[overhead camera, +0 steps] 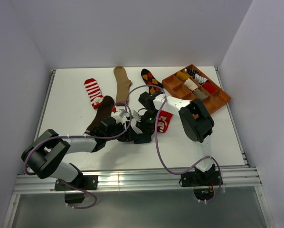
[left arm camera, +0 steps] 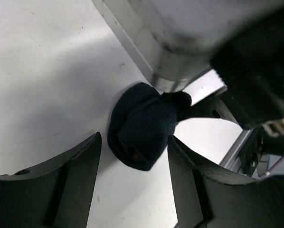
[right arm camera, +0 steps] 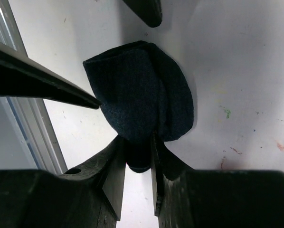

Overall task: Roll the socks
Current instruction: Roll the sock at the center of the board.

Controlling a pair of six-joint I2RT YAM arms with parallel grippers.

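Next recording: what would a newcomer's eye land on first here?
Mid-table sits a navy sock bundle: the right gripper pinches its end, and the left gripper stands open around it. Behind, the red-white striped sock, tan sock and black argyle sock lie flat; the wooden tray at far right holds rolled socks.

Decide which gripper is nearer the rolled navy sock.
Right. The right gripper is shut on the navy sock at its edge; the left gripper is open, its fingers flanking it.
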